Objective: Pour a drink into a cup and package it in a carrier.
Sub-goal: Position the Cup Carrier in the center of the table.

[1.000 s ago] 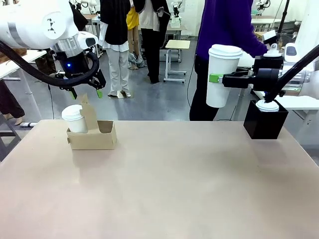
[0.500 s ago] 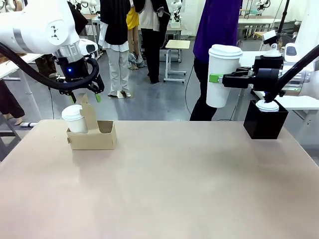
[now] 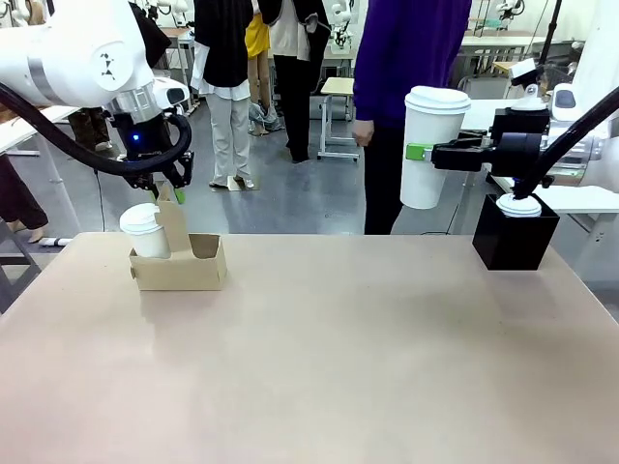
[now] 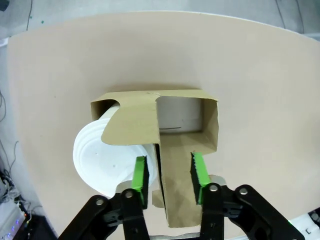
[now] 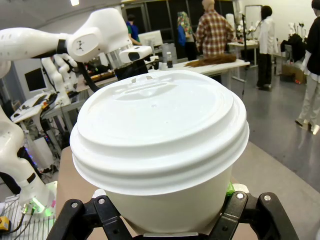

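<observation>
The brown cardboard carrier (image 3: 198, 268) sits at the table's far left with a short lidded white cup (image 3: 145, 232) in its left slot. My left gripper (image 3: 166, 191) hangs at the top of the carrier's upright handle (image 4: 175, 165). Its green pads (image 4: 140, 175) stand close on either side, not yet shut on the handle. The slot (image 4: 182, 112) on the other side of the handle holds nothing. My right gripper (image 3: 418, 152) is shut on the tall white cup (image 3: 430, 145), upright, lidded and held high at the far right. The lid (image 5: 157, 120) hides the drink.
A black box (image 3: 513, 244) stands at the far right corner with a small lidded cup (image 3: 519, 205) on top, just below my right arm. A person in purple (image 3: 406, 58) stands at the far side. Bare tabletop (image 3: 319, 358) spans the middle and front.
My left gripper's fingers have closed inward around the carrier's handle, with a gap still left. The person in purple has stepped to the left. The right arm and the cup have not moved.
</observation>
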Motion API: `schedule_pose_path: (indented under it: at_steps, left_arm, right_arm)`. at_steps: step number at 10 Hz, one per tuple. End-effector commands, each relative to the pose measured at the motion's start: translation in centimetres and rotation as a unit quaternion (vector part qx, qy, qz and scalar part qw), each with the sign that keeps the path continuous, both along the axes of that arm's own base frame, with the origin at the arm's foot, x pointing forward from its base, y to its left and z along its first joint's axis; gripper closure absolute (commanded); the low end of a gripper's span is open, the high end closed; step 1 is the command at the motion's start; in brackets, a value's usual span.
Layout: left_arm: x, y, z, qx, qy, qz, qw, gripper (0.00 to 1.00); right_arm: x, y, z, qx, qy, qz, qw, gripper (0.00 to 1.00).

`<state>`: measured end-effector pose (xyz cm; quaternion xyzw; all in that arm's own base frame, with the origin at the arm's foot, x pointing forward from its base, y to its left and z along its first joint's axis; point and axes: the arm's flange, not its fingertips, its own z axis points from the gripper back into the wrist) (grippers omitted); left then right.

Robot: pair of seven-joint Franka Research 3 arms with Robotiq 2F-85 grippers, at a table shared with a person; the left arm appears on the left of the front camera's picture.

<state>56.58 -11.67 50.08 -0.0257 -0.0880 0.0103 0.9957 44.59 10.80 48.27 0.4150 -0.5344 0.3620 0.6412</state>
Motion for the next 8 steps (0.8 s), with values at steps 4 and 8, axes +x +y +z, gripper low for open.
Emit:
schedule_pose_path:
  at_steps: [4,8]
  left_arm:
    - [0.9,1.4,-0.3,0.027,-0.002,0.029,0.999,1.0]
    - [0.4,1.2,-0.4,0.009,0.0,0.01,1.0,1.0]
  right_arm:
    - [0.1,0.2,0.5,0.002,-0.003,0.0,1.0,0.2]
    - [0.1,0.2,0.5,0.002,-0.003,0.0,1.0,0.2]
